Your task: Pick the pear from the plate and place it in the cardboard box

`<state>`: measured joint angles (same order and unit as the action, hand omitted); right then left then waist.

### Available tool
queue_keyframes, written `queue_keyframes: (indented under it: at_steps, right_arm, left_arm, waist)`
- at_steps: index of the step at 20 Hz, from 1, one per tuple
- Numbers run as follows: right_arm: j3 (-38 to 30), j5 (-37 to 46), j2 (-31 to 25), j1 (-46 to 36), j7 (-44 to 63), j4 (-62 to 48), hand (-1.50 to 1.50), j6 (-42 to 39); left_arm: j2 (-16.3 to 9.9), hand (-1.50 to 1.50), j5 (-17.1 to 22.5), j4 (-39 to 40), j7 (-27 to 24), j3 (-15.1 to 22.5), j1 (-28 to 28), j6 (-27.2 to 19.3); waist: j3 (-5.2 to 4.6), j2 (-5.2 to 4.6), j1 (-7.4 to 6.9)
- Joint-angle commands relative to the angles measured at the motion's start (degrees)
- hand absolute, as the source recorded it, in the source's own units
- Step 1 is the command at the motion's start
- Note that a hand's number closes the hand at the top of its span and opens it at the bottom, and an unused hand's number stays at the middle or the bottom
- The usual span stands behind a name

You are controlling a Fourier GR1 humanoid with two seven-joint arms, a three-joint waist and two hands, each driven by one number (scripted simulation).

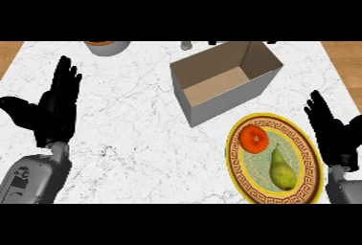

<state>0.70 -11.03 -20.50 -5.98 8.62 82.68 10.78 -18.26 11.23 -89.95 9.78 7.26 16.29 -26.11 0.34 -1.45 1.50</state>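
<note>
Lower right of frame: the pear (281, 168) lies ungrasped on the plate (306, 143), right hand (332, 131) open beside it. Next, reach and grasp, then carry to the cardboard box (225, 81) above.

my left hand (56, 107) open at left, fingers straight, pointing up, thumb splayed out. my right hand (336, 131) open at right edge, fingers up. grey forearms enter from below.

one pear (281, 170), one plate (308, 143), one box (212, 103)
</note>
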Motion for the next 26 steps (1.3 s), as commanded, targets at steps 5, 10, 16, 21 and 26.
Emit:
queue_keyframes:
  at_steps: [5, 10, 16, 21, 26]
  right_arm:
    - [-9.7, 4.2, -6.5, 17.2, -22.1, 10.2, -1.5, 2.2]
    - [-22.7, 5.1, -1.5, 26.8, -31.2, 6.6, -1.5, 15.0]
    - [-15.8, 15.0, 2.4, 43.9, -51.2, 15.3, -1.5, 11.8]
    - [-12.8, 25.9, 2.0, 58.4, -40.6, 27.6, -1.5, 16.0]
    - [-6.6, 34.8, 3.0, 68.3, -25.8, 43.4, -1.5, 13.2]
  left_arm:
    - [-8.3, 0.0, -7.4, 5.8, -2.8, 4.5, -7.9, 6.2]
    - [-9.4, 0.0, -7.9, 7.2, -4.1, 6.6, -11.6, 8.8]
    - [-10.9, 0.0, -5.8, 8.1, -9.5, 5.7, -12.6, 13.9]
    - [-8.0, 0.0, -10.0, 9.9, -9.9, 9.0, -10.0, 12.4]
    - [-6.8, 0.0, -9.7, 12.4, -12.0, 8.8, -9.2, 13.9]
  waist:
    - [-0.2, 2.79, 6.36]
    - [-0.13, 2.48, 7.7]
    - [-0.49, 1.83, 2.41]
    - [-0.66, 1.17, 1.03]
    - [-0.65, 0.9, -0.49]
